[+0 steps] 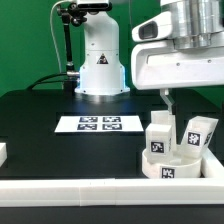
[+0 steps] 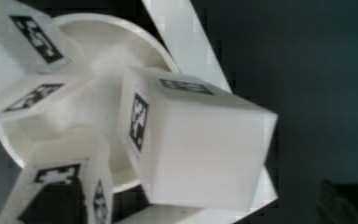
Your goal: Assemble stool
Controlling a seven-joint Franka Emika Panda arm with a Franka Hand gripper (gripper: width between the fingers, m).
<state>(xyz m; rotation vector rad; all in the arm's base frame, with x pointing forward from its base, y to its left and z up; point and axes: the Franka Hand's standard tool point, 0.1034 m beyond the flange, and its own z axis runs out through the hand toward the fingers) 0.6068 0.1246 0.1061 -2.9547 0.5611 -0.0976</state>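
While its gripper [image 1: 170, 101] is hovering with jaws spread wide and empty, the Panda arm is lining up over the stool's seat [image 1: 163, 162] and legs [image 1: 196, 135] (near the white rail, exterior view's right); squaring both fingers around one leg is looking essential before closing.

Stool [image 2: 176, 130] blurred, cropped; fingertips visible.

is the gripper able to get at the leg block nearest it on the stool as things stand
Probably yes. The gripper is open and hangs just above the leg blocks standing on the round seat. The nearest leg block has nothing over it, though the neighbouring leg block stands close beside it.
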